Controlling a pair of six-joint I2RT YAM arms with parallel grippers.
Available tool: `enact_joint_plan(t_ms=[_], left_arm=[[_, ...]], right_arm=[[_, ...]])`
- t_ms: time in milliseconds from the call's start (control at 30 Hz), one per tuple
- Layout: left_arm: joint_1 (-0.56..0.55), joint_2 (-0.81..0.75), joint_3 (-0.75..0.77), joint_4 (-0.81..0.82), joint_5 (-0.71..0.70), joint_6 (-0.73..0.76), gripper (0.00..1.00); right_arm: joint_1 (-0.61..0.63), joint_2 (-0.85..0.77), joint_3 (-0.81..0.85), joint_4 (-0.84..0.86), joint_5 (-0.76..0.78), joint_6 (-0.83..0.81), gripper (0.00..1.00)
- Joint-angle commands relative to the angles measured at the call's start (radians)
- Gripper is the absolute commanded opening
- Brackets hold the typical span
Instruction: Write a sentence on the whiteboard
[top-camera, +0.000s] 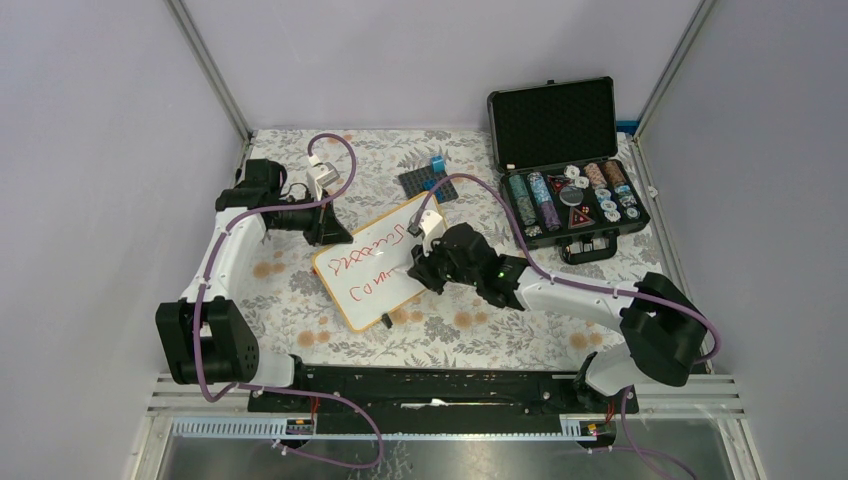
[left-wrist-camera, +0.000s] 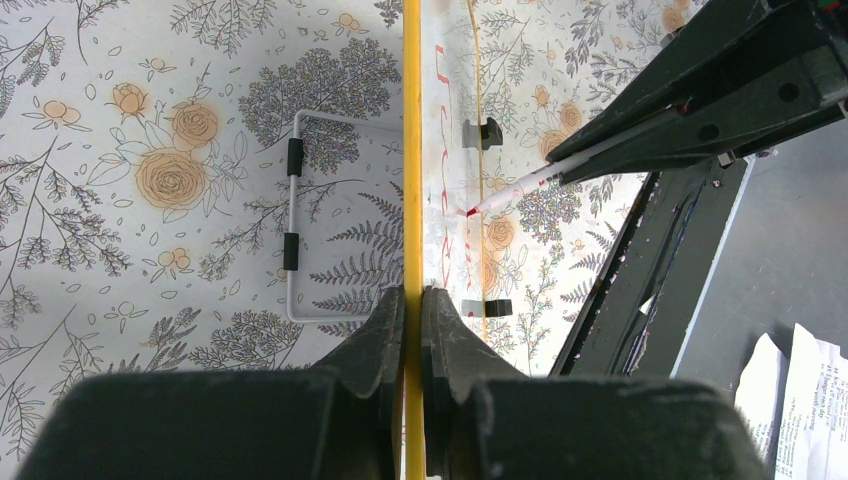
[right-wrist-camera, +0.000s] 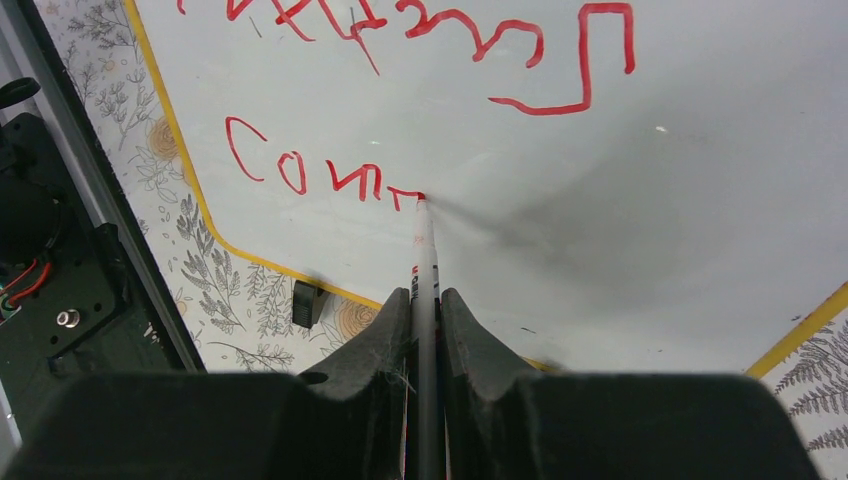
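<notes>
The whiteboard (top-camera: 395, 240) with its yellow frame lies tilted on the floral cloth. Its red sentence (top-camera: 368, 266) has a scribbled top line (right-wrist-camera: 420, 25) and a lower line (right-wrist-camera: 300, 172) reading roughly "Com" plus a fresh stroke. My left gripper (top-camera: 335, 233) is shut on the board's far-left frame edge (left-wrist-camera: 412, 150); its jaws (left-wrist-camera: 413, 295) pinch the yellow edge. My right gripper (top-camera: 425, 268) is shut on a red marker (right-wrist-camera: 428, 265). The marker's tip touches the board (right-wrist-camera: 650, 200) at the end of the lower line. The marker also shows in the left wrist view (left-wrist-camera: 520, 185).
An open black case of poker chips (top-camera: 570, 170) stands at the back right. A dark grey baseplate (top-camera: 422, 182) with a blue brick lies behind the board. A white wire stand (left-wrist-camera: 292, 225) lies on the cloth behind the board. A black rail (top-camera: 440, 385) runs along the near edge.
</notes>
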Motion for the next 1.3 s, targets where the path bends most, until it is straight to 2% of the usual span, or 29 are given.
enact_joint_plan(t_ms=[0, 1267], left_arm=[[-0.011, -0.016, -0.009, 0.004, -0.005, 0.023, 0.0], [-0.011, -0.008, -0.006, 0.005, -0.006, 0.024, 0.0]], right_arm=[[-0.021, -0.029, 0.022, 0.006, 0.05, -0.017, 0.0], [-0.015, 0.032, 0.055, 0.018, -0.059, -0.007, 0.0]])
